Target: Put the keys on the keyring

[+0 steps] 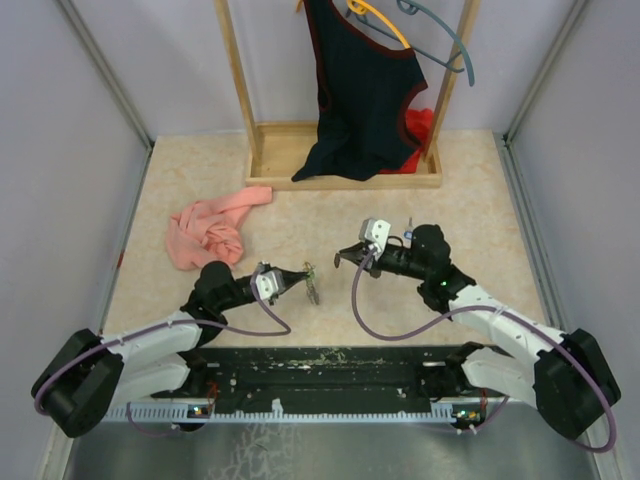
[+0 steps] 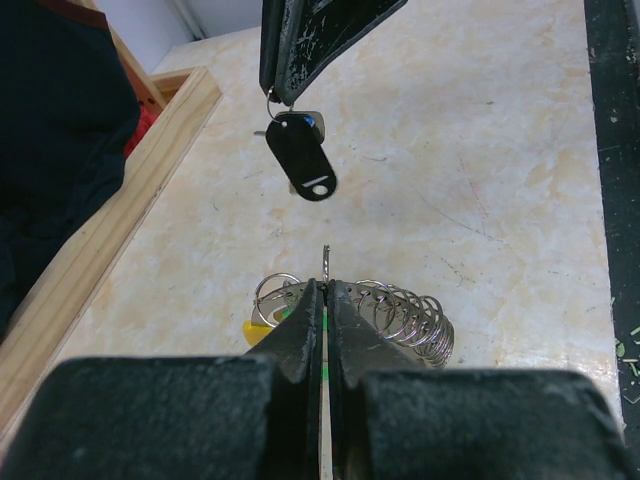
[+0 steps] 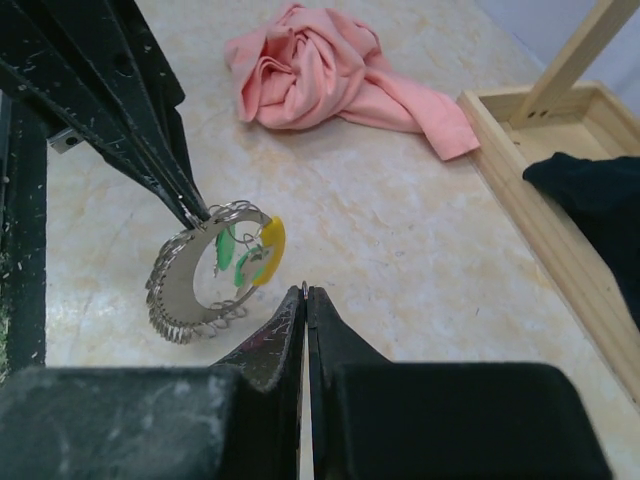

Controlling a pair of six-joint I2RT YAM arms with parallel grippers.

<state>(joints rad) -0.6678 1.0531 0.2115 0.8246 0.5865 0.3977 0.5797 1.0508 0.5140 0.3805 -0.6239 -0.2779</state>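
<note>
Top view: my left pincer (image 1: 297, 277) is clamping the keyring (image 1: 314, 288). My right pincer (image 1: 345, 258) is facing it, near but apart. What it is gripping is too small to tell here.

Left wrist view: my left pincer is gripping the keyring's wire with its jaws together. My right pincer, also closed, is pinching the small loop of a black key (image 2: 303, 160), with a blue head (image 2: 314, 121) showing behind it. The black key is hanging clear of the keyring; the blue one is lying on the table.

Right wrist view: green keys (image 3: 228, 248) are hanging inside the keyring beside its yellow piece (image 3: 270, 250), apparently threaded. Finding: the task is partly done, and the black and blue keys are awaiting threading.
</note>
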